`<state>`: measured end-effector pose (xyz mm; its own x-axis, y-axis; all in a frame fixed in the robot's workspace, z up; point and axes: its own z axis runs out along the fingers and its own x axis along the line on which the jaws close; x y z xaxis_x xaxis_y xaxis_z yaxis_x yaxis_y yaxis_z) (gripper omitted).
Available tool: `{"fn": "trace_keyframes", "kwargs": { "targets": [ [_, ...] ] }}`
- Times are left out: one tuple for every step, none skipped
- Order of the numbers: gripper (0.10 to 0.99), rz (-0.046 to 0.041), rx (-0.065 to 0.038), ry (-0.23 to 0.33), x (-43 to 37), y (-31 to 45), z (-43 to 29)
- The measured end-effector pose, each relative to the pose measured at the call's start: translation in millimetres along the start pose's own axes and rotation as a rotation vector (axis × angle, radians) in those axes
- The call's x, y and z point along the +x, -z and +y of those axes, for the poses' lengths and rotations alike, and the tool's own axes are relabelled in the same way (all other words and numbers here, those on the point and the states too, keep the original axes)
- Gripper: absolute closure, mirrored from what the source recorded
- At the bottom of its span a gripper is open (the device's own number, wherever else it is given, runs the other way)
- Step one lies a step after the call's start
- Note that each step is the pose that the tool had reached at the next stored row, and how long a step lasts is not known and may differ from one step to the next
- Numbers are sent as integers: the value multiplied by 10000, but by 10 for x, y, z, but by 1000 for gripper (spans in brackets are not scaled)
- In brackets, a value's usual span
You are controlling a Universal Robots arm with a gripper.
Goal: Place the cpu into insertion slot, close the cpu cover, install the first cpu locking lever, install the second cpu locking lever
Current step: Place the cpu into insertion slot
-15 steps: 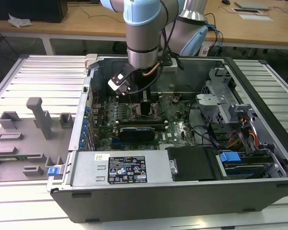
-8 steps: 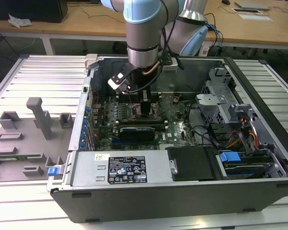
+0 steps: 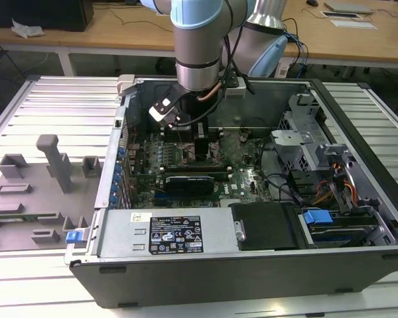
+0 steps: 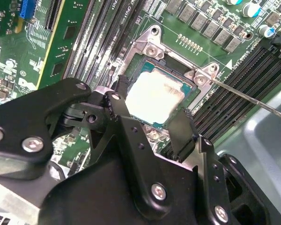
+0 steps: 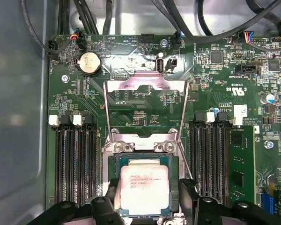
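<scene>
Gripper (image 4: pixel 150 112): black two-jaw unit, low over the motherboard (image 5: pixel 215 93) inside the open computer case (image 3: pixel 186 278). The jaws are set at chip width and, as far as both wrist views show, stand open at two opposite edges of the cpu.

Cpu (image 5: pixel 145 182): square chip, dull silver top, lying flat and level. It sits directly beneath the gripper and between the jaws, within the insertion slot. Being square, it has no long axis.

Insertion slot (image 5: pixel 140 138): dark socket with a shiny metal rim, occupied by the cpu. Judged seated or very nearly so.

Cpu cover (image 5: pixel 145 83): silver windowed frame, tipped back open. It is hinged at the socket edge on the coin cell battery's (image 5: pixel 90 63) side and is clear of the chip and the jaws.

Locking lever (image 4: pixel 253 97): thin wire rod, unlatched, running out from a socket corner past the memory slots.

Memory slots (image 5: pixel 72 164): long black banks flanking the socket. Each jaw stands between the chip and one bank, so side clearance is judged tight.

Arm (image 3: pixel 198 40): descends vertically into the case.

Grey fixture tray (image 3: pixel 53 165): on the table at the exterior view's left, well apart.
</scene>
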<state>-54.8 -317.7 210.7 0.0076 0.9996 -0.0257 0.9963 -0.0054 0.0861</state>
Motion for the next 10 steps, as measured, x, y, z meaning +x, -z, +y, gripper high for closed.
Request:
{"fn": "trace_keyframes", "kwargs": {
  "targets": [
    [549,0,0,0,0,0,0],
    [675,1,0,0,0,1,0],
    [733,0,0,0,0,1,0],
    [733,1,0,0,0,2,0],
    [792,0,0,0,0,2,0],
    [855,0,0,1,0,2,0],
    [914,1,0,0,0,3,0],
    [980,0,0,0,0,4,0],
    [980,1,0,0,0,4,0],
    [980,0,0,0,0,4,0]
  ]
}}
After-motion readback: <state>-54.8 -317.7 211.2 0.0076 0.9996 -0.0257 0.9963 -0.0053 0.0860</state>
